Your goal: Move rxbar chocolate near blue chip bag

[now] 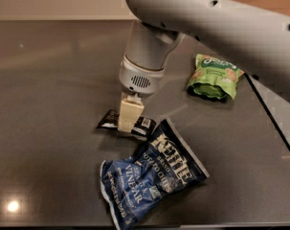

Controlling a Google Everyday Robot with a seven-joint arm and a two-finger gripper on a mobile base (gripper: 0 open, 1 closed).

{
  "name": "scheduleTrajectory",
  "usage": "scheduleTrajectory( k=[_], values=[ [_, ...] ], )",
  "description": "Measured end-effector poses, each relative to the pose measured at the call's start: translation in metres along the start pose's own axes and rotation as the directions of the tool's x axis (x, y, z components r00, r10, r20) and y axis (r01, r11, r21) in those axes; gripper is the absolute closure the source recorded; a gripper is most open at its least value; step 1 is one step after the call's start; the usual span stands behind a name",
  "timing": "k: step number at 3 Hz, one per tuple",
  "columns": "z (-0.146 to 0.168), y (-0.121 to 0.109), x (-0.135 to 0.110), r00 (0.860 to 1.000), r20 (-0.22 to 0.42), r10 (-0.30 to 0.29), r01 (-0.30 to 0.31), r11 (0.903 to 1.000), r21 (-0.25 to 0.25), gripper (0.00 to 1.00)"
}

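Jaws opening over flat black rxbar chocolate wrapper (107, 120) under cream gripper (129, 123).
At 5 o'clock, crinkled dark-blue chip bag (151, 176) just beside; puffy green pouch (212, 78) at 2 o'clock.

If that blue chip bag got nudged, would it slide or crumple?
Probably crumple first: the chip bag looks puffy and creased, so likely light and floppy. Its glossy film may then slide on the smooth table. The tool sits over the bar, just beside the bag's top corner.

One black bar (107, 120), one blue chip bag (151, 178) and one green bag (213, 76) are lying there; one gripper (129, 121) is hanging at the chip bag's eleven o'clock.
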State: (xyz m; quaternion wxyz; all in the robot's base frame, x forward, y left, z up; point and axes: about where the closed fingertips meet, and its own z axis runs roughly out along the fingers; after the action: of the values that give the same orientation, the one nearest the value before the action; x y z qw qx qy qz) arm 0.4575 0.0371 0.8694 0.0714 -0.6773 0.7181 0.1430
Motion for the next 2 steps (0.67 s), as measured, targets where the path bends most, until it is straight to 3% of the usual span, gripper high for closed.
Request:
scheduleTrajectory(
  k=[2],
  values=[
    [0.0057, 0.0164, -0.0027, 0.998, -0.016, -0.061, 0.061, 0.9979, -0.023, 0.13]
  ],
)
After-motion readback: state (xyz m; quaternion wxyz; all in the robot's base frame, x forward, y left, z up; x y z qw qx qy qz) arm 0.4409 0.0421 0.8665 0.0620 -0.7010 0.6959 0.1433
